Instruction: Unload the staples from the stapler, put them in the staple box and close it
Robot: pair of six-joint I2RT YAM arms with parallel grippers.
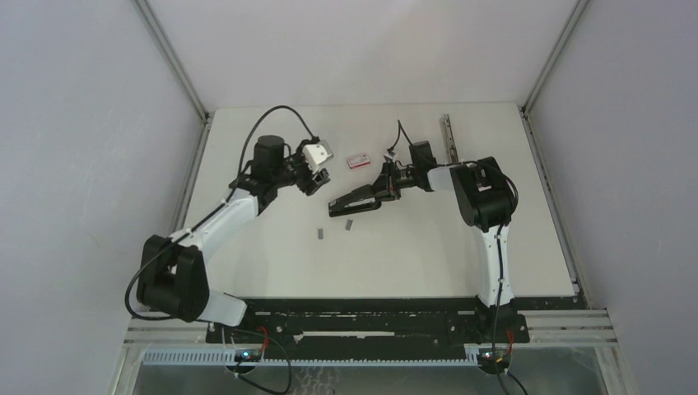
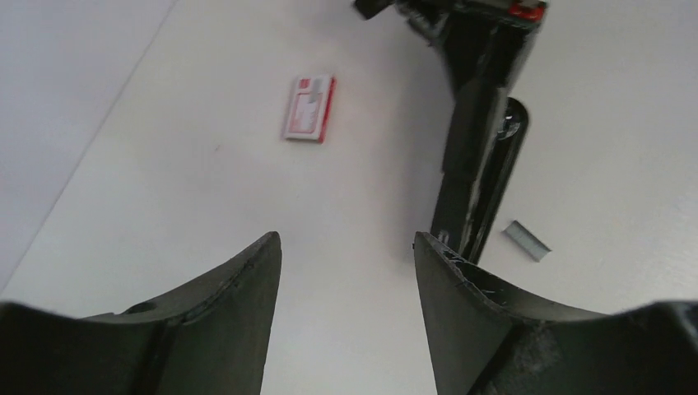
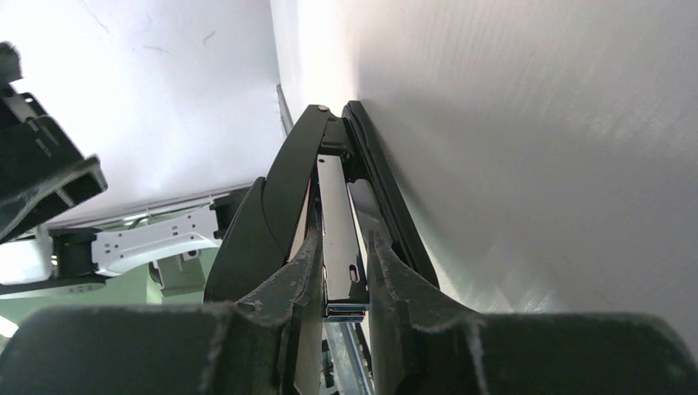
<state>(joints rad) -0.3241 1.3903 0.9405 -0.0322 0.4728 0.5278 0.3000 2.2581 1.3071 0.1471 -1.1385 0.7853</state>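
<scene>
The black stapler lies opened in the middle of the table. My right gripper is shut on its front end. In the right wrist view the fingers pinch the shiny metal magazine between the stapler's spread black arms. Two short grey strips of staples lie loose on the table just in front of the stapler. One strip of staples shows beside the stapler in the left wrist view. My left gripper hovers left of the stapler's rear end, open and holding nothing.
A small red-and-white box lies behind the stapler. A long metal rail lies at the back right of the table. The table's left edge meets a wall.
</scene>
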